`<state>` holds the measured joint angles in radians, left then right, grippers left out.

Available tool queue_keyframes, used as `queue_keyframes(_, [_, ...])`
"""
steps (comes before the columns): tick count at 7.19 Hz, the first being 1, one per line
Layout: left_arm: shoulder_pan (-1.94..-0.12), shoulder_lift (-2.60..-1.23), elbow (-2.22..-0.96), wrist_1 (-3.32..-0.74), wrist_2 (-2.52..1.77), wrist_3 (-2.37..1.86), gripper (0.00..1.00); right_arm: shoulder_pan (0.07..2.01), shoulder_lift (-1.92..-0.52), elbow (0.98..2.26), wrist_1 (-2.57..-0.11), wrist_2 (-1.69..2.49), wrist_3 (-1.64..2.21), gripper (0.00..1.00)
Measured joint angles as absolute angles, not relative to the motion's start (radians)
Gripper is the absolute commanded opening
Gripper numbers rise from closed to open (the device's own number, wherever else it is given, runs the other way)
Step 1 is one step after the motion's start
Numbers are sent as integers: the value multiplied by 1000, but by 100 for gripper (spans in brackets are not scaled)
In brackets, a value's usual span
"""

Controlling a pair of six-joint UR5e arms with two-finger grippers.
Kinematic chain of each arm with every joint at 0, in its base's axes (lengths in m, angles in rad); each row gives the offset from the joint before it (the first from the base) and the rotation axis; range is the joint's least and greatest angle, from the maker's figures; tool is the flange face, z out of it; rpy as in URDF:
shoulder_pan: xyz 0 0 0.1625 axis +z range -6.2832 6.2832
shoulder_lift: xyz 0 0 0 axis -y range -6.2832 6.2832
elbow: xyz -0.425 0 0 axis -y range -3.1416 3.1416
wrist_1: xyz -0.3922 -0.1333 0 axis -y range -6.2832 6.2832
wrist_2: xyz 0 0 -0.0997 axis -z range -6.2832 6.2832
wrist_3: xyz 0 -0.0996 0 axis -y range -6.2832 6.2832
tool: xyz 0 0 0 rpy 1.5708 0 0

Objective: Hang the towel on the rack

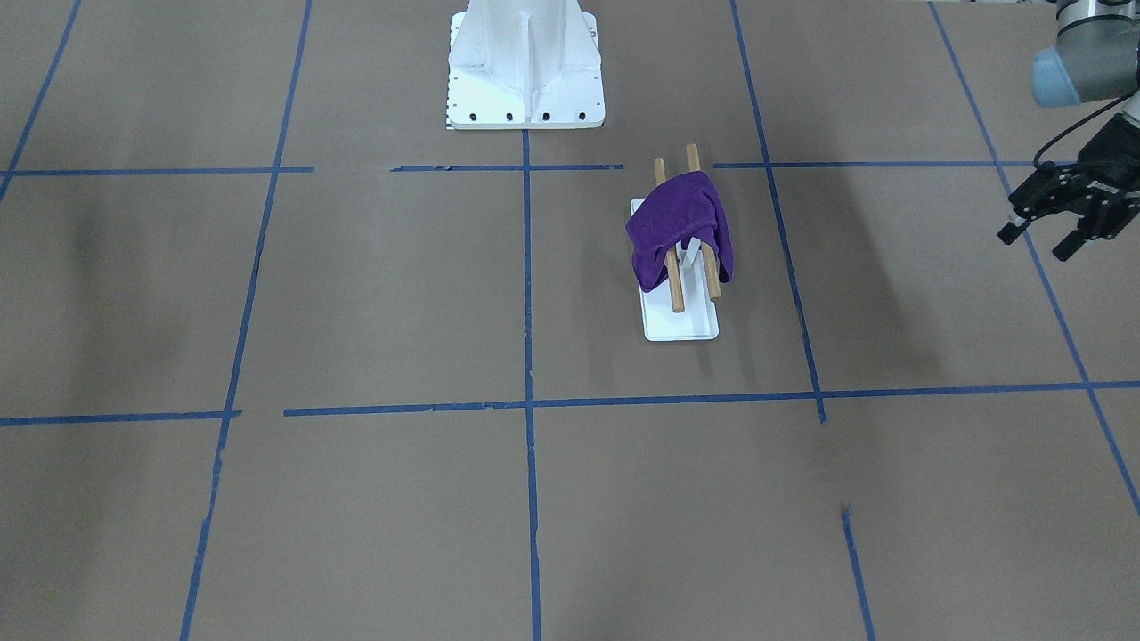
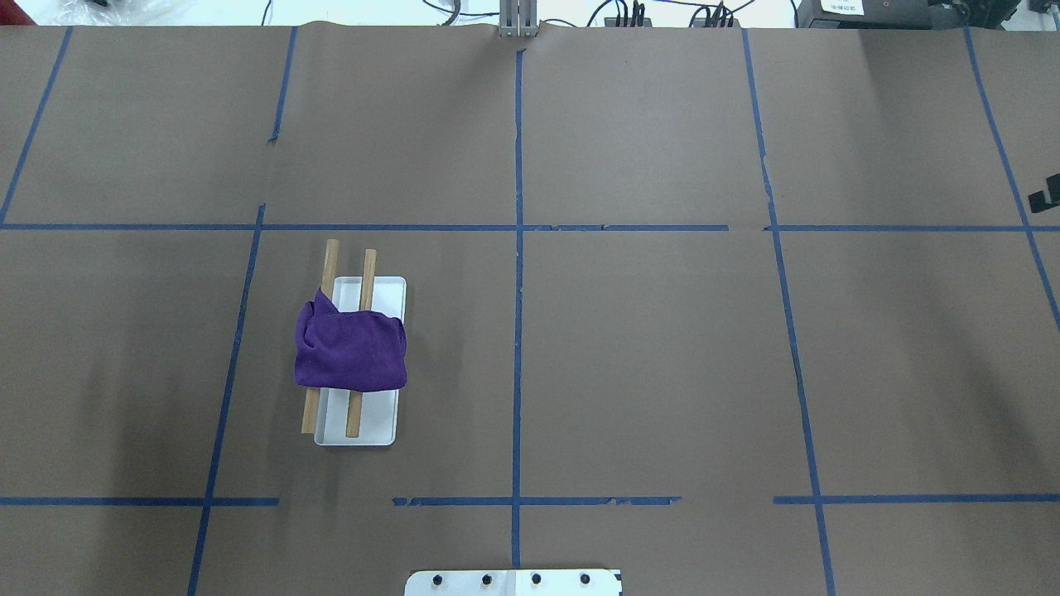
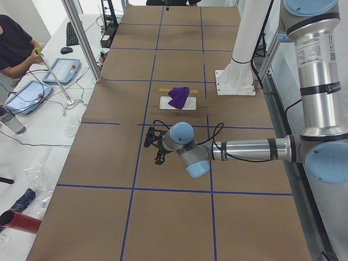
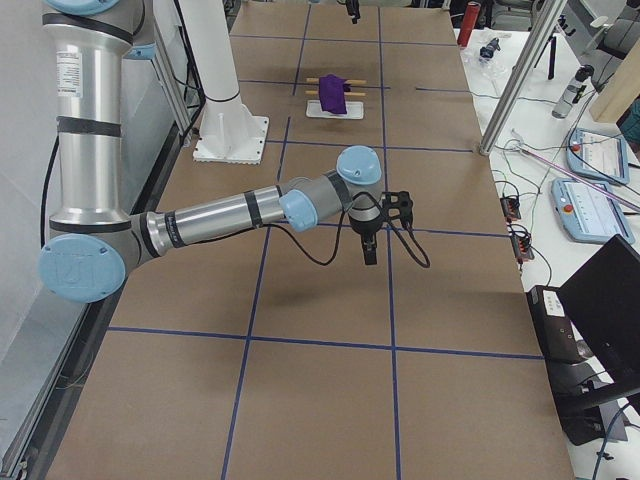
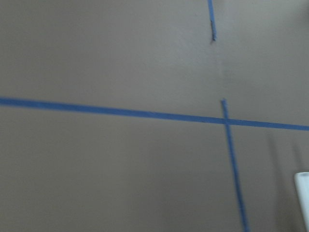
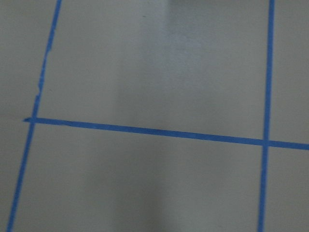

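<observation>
The purple towel (image 1: 681, 227) lies draped over both wooden dowels of the rack (image 1: 681, 328), which stands on its white base. Both also show in the overhead view, the towel (image 2: 352, 352) and the rack (image 2: 364, 430) left of centre. My left gripper (image 1: 1033, 246) is open and empty, above the table well off to the rack's side; it also shows in the exterior left view (image 3: 155, 148). My right gripper (image 4: 370, 245) hangs over the table far from the rack, and it is open. Only a sliver of it (image 2: 1045, 194) shows overhead.
The large white bolted pedestal (image 1: 525, 62) stands at the robot's side of the table. Blue tape lines cross the brown table cover. A side bench with tablets (image 3: 30, 92) and a metal pole (image 3: 81, 38) borders the table. Both wrist views show table cover and tape, the left one also a corner of the rack's white base.
</observation>
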<state>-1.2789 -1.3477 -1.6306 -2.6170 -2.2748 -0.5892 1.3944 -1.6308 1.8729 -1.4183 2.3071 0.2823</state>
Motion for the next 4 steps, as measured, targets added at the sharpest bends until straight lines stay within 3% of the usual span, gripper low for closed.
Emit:
queue_keyframes(2, [-1384, -1324, -1654, -2414, -2354, -318, 100, 1497, -1629, 1842, -1659, 2293, -91, 100])
queue_keyframes(4, [-1439, -1296, -1779, -2135, -2480, -238, 100, 1551, -1620, 1842, -1838, 2288, -268, 100])
